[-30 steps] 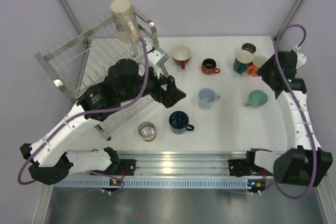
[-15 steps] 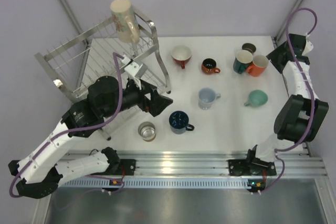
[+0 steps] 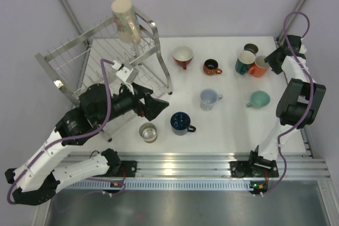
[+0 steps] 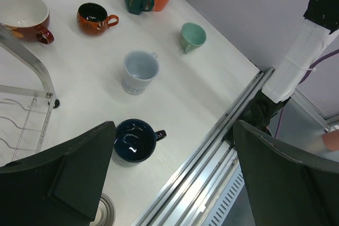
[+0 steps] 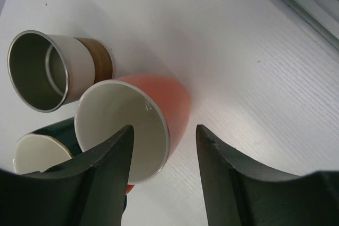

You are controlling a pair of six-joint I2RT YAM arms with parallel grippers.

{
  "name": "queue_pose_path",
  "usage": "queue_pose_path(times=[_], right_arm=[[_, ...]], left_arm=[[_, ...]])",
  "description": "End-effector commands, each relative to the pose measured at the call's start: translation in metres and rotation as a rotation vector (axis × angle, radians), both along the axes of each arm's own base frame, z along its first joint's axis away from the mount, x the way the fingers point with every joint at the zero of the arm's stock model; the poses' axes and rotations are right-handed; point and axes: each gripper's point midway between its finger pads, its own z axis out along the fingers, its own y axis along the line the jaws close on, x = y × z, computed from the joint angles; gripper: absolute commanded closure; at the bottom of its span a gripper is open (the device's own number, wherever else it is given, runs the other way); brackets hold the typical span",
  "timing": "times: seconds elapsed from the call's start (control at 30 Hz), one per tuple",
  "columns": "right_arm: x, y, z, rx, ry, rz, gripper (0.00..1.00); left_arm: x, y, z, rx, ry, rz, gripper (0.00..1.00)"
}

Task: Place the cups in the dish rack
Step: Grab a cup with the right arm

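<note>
The right claw (image 5: pixel 165 130) stands half open astride the wall of the orange cup (image 5: pixel 177 96) at the worktop's (image 3: pixel 228 130) far right corner, gripping nothing. The left claw (image 4: pixel 172 130) gapes wide and empty near the navy cup (image 4: pixel 132 141). The dish rack (image 3: pixel 69 51) carries the tall beige cup (image 3: pixel 124 19).

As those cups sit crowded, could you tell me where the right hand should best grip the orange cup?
Probably its free rim wall, from above, one finger inside: the orange cup stands upright and open, the teal cup crowding its other side.
</note>
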Motion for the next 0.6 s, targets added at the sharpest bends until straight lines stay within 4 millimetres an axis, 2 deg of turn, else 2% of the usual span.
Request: queue_pose_path(times=[0.0,0.07,0.27,0.53,0.57], right_arm=[[0.017,-0.007,0.011,0.002,-0.058,0.013,0.49],[0.017,-0.006,-0.002,0.013,-0.037,0.017,0.49],[0.016,-0.005,-0.024,0.022,0.003,0.030,0.53],[0.010,-0.003,-0.041,0.019,0.037,0.042,0.60],[0.009,-0.003,-0.041,0.013,0.036,0.043,0.64]], left_arm=[[0.005,-0.003,0.014,-0.060,-0.028,0.015,0.02],[0.004,-0.005,0.013,-0.060,-0.018,0.012,0.02],[0.004,-0.007,0.012,-0.064,-0.006,0.006,0.02],[0.005,-0.009,0.011,-0.066,0.002,0.007,0.02],[0.005,-0.009,0.010,-0.065,0.003,0.004,0.02]])
